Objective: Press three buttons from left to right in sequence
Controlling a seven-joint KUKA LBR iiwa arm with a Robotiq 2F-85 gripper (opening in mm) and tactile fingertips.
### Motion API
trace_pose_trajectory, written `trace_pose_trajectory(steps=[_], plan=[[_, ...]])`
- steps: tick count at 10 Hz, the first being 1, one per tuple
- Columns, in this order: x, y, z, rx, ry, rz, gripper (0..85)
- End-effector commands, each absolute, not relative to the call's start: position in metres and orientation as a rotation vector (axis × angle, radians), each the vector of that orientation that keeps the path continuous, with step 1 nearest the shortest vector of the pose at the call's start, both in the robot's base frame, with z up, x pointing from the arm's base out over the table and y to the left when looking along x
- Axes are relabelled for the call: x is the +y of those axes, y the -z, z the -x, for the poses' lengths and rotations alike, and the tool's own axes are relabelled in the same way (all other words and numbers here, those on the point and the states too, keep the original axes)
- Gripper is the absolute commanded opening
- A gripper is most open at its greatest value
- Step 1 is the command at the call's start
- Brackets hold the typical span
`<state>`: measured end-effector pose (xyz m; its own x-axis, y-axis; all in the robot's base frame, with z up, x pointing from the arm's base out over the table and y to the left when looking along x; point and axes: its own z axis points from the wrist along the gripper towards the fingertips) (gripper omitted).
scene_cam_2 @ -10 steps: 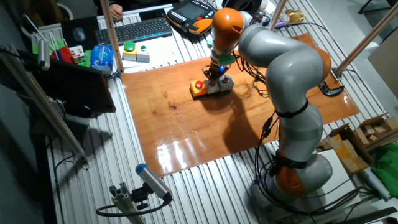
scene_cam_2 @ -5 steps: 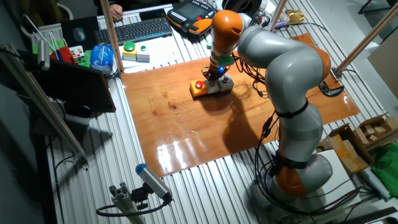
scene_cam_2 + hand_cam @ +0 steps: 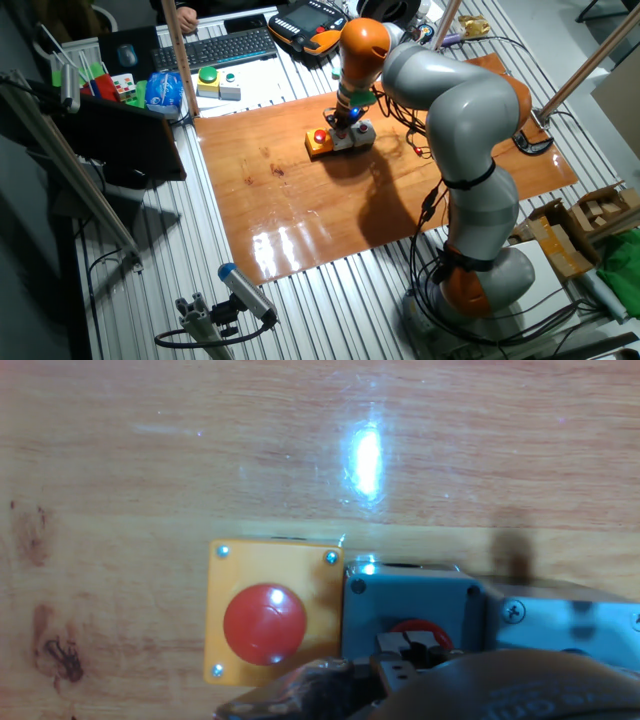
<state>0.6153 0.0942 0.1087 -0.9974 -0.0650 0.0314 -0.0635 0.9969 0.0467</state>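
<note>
The three buttons (image 3: 340, 138) stand in a row on the wooden board: an orange-yellow box (image 3: 272, 622) with a red button on the left, then two grey boxes. My gripper (image 3: 345, 124) points straight down over the middle grey box (image 3: 410, 610). In the hand view my fingertips (image 3: 410, 660) sit together on its red button (image 3: 418, 632) and hide most of it. The left red button (image 3: 264, 623) is in full view. The right grey box (image 3: 575, 622) shows only in part, at the frame's edge.
The wooden board (image 3: 300, 200) lies on a slatted metal table. Behind it are a large green dome button on a yellow box (image 3: 208, 78), a keyboard (image 3: 225, 45) and a teach pendant (image 3: 305, 25). Cables lie to the right (image 3: 420, 140).
My hand has shifted very slightly to the left above the button row. Nothing else has moved.
</note>
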Motion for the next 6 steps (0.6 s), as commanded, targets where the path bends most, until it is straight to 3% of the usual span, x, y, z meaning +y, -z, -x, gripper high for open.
trace_pose_trajectory(steps=[1,6], plan=[[0.094,-0.106,-0.614,-3.103,0.071,-0.100,0.7],[0.098,-0.128,-0.612,-3.080,0.061,-0.074,0.7]])
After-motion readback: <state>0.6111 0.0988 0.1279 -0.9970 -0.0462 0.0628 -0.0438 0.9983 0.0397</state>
